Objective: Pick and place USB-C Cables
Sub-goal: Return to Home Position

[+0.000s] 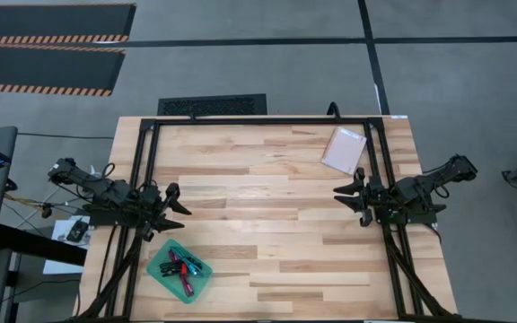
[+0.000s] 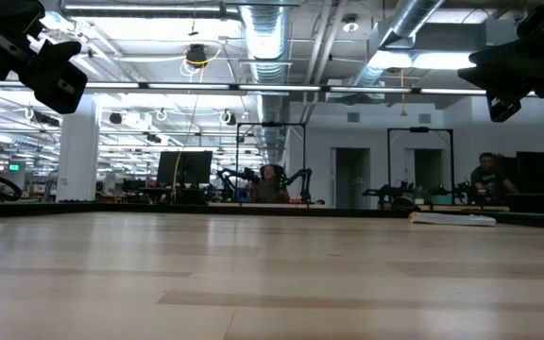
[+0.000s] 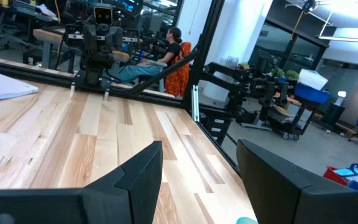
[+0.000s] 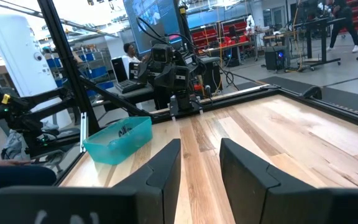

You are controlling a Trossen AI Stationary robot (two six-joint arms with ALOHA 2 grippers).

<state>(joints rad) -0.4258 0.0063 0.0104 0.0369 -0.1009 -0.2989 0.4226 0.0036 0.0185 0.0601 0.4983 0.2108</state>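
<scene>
Several USB-C cables point(image 1: 183, 266), teal, magenta and black with red, lie bundled inside a teal tray point(image 1: 162, 278) near the table's near left corner. The tray point(image 4: 118, 139) also shows in the right wrist view, with dark cable ends over its rim. My left gripper point(image 1: 176, 209) hovers above the table's left side, just beyond the tray, open and holding nothing. My right gripper point(image 1: 348, 203) hovers over the right side, open and holding nothing. In the wrist views the left gripper point(image 3: 199, 163) and right gripper point(image 4: 200, 160) show open fingers over bare wood.
A flat white-pink packet point(image 1: 344, 150) lies near the table's far right corner, also seen as the packet point(image 2: 451, 219) in the low view. A black frame point(image 1: 267, 120) runs around the table. People sit at benches in the room behind.
</scene>
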